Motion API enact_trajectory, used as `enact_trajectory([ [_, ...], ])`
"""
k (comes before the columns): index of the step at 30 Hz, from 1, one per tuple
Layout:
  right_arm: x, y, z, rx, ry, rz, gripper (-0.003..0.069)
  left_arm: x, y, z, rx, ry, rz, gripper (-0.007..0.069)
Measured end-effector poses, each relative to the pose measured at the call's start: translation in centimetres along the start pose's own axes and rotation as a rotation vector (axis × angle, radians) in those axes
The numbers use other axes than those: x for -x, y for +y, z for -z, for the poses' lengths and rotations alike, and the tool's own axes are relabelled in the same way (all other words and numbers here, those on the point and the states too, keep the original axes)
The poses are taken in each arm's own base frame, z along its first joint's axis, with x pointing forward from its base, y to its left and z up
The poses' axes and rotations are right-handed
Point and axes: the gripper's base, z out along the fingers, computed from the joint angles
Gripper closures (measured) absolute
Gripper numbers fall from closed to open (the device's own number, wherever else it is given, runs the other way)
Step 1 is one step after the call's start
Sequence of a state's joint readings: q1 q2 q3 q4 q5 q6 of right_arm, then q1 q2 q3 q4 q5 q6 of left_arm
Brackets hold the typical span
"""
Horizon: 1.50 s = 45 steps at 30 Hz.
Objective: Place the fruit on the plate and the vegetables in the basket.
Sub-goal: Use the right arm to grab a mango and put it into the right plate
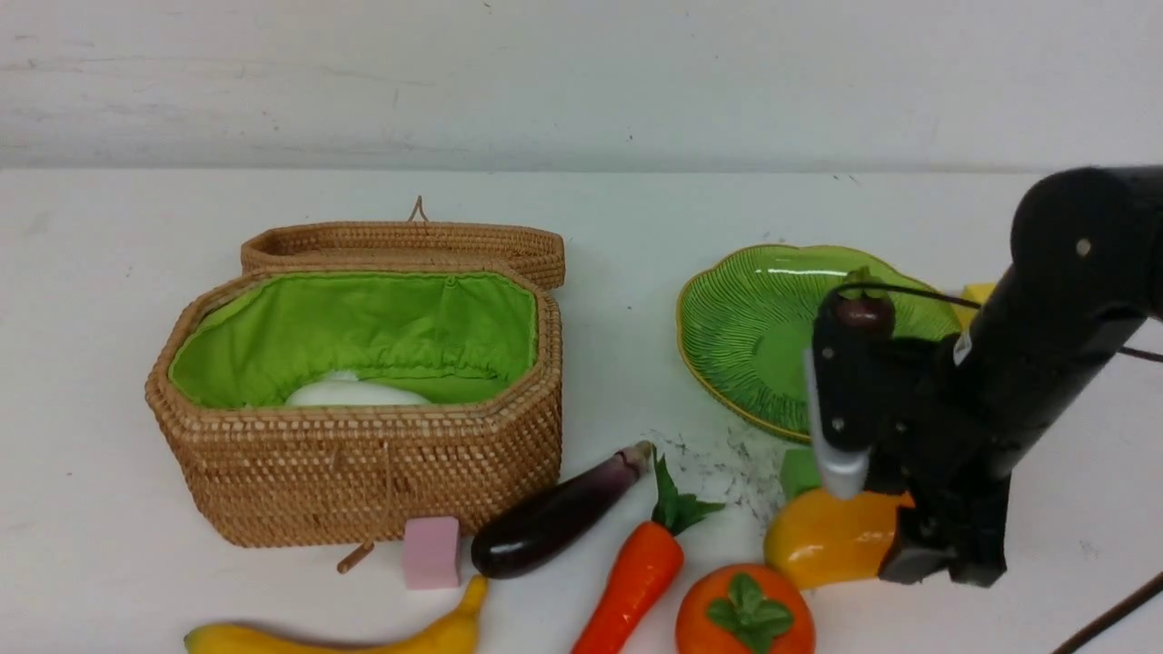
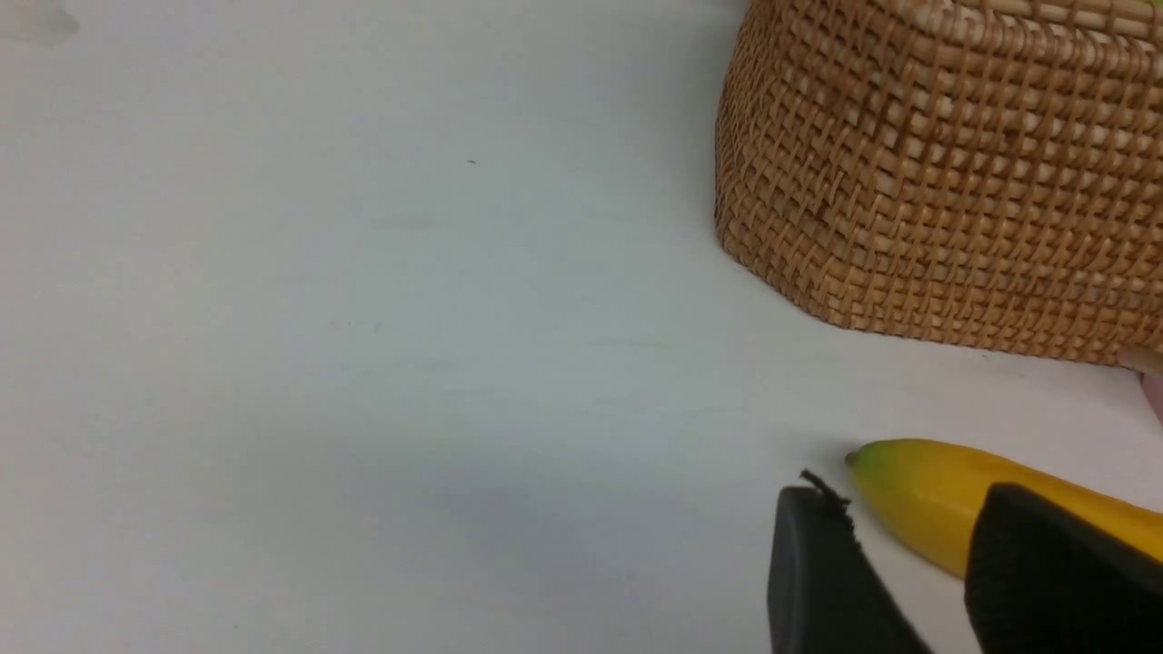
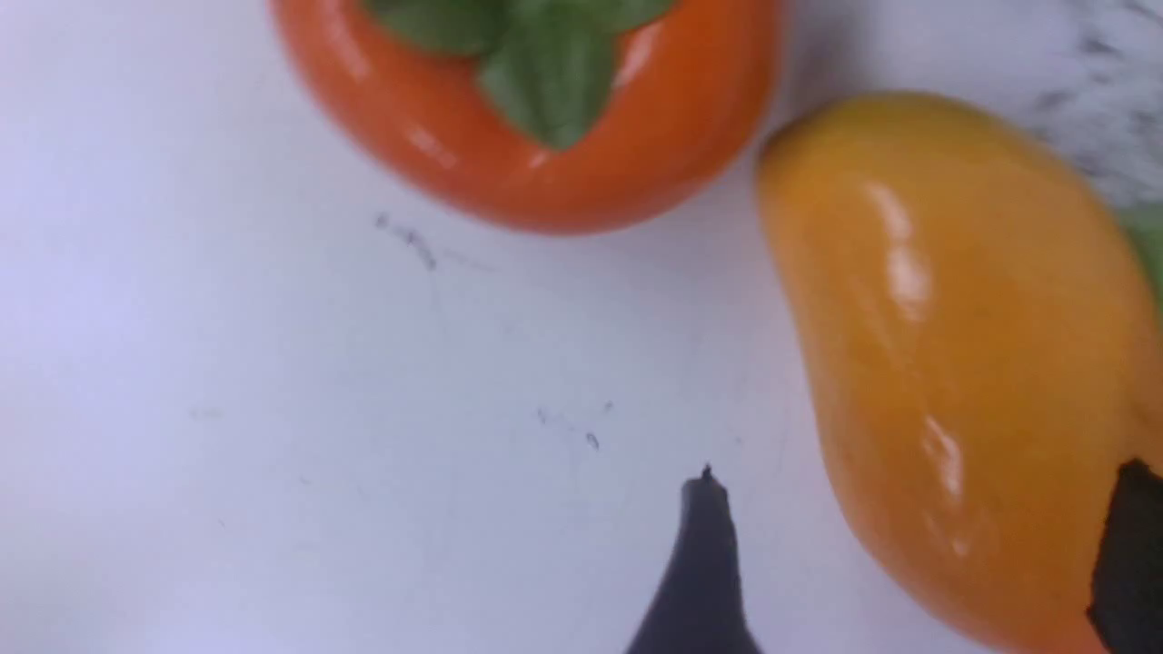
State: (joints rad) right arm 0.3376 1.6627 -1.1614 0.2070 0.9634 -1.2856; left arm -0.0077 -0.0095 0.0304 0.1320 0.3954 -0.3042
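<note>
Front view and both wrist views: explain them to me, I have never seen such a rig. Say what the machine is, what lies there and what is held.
It is a robot with two arms, each ending in a two-fingered gripper. The front view looks forward from between the arms. Each wrist view looks out past one gripper's fingers.

On the white table stand an open basket with a white vegetable inside, and a green plate where a mangosteen seems to sit. Loose in front lie a banana, pink cube, eggplant, carrot, persimmon and mango.

The left gripper hangs open near the banana's tip. The right gripper is open astride the mango, one finger clear of it. Nothing is held.
</note>
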Motion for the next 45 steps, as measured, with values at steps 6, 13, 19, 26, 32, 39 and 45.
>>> enact_trajectory([
  [6,0.4,-1.0,-0.4,-0.105,-0.024,0.094,0.0111,0.0,0.0,0.0,0.000,0.000,0.000,0.0386],
  [13,-0.1,-1.5,-2.1,-0.078,0.023,0.114,0.0111,0.0,0.0,0.0,0.000,0.000,0.000,0.0386],
  [19,-0.4,-1.8,-3.9,-0.029,0.056,0.121,0.0107,0.0,0.0,0.0,0.000,0.000,0.000,0.0386],
  [26,-0.3,-1.8,-3.9,-0.011,0.060,0.121,0.0132,0.0,0.0,0.0,0.000,0.000,0.000,0.0386],
  [32,-0.6,-1.3,-3.2,0.009,0.084,0.113,0.0137,0.0,0.0,0.0,0.000,0.000,0.000,0.0386],
  [39,-0.6,-0.8,-1.7,-0.006,0.084,0.108,0.0536,0.0,0.0,0.0,0.000,0.000,0.000,0.0386],
  [45,-0.6,-0.7,-1.7,-0.001,0.087,0.101,0.0665,0.0,0.0,0.0,0.000,0.000,-0.001,0.0386],
])
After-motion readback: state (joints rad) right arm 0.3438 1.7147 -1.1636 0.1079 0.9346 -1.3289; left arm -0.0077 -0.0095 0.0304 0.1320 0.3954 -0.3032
